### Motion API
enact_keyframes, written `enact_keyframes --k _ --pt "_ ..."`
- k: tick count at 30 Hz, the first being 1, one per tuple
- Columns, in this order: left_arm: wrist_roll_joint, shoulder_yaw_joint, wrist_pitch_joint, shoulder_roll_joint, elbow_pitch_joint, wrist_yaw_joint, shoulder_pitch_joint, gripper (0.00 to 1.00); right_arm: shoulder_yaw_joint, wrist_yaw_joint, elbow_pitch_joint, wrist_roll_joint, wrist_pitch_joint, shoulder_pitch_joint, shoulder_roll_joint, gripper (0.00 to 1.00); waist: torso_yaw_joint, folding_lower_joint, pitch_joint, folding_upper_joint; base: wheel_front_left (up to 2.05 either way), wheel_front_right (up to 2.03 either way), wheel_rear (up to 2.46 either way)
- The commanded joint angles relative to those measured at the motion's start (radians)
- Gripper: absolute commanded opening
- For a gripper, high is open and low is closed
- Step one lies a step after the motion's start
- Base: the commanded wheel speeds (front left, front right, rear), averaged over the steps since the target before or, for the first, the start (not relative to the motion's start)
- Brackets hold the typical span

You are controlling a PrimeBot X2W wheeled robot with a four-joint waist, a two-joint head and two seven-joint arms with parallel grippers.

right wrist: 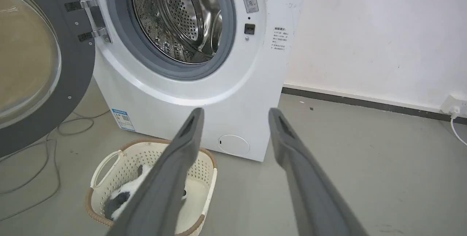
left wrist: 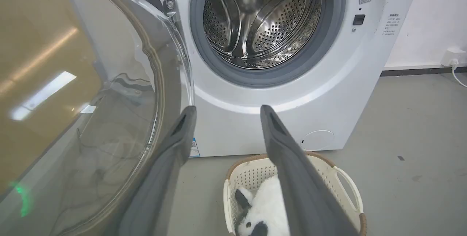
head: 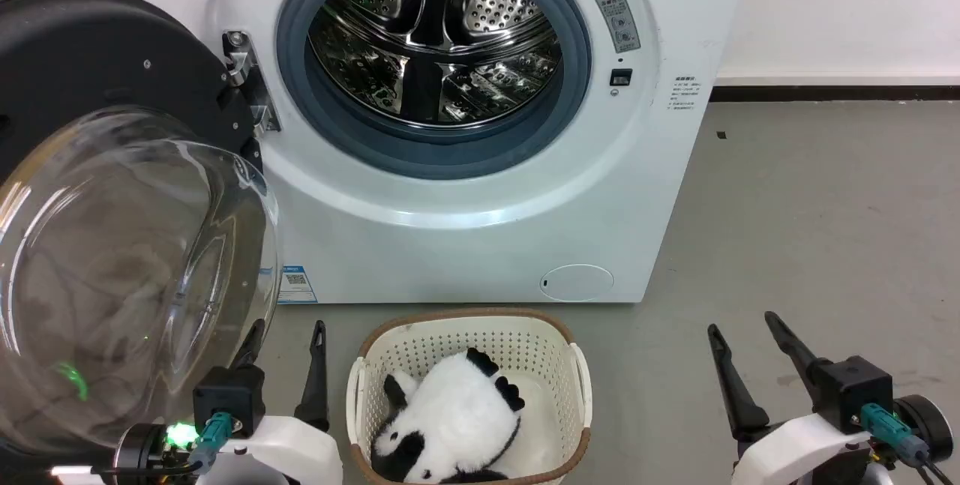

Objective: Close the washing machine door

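Nothing was done yet: the door (head: pixel 127 208) hung wide open on my left, swung clear of the machine (head: pixel 480 230). My left fingers (head: pixel 316 372) sat spread and empty just beside its glass; my right fingers (head: pixel 731 387), also spread and empty, were well away from it. The whole swing shut was left to do.

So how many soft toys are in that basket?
1: a panda lying in the basket, which stands on the floor in front of the washer. A smaller toy could be hidden beneath it.
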Motion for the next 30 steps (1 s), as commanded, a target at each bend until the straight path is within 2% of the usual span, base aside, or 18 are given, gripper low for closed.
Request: enact_keyframes --k 1,30 --pt "0.000 -0.001 -0.003 0.000 0.001 0.000 0.000 1.00 0.000 0.000 0.000 0.002 -0.003 0.000 0.000 1.00 0.000 0.0000 0.000 0.0000 0.00 0.00 0.00" --pt "-0.009 -0.022 -0.063 0.001 0.004 0.008 0.013 1.00 0.007 0.000 -0.015 0.029 -0.063 0.013 0.001 1.00 0.025 0.0000 0.001 0.0000 0.00 0.00 0.00"
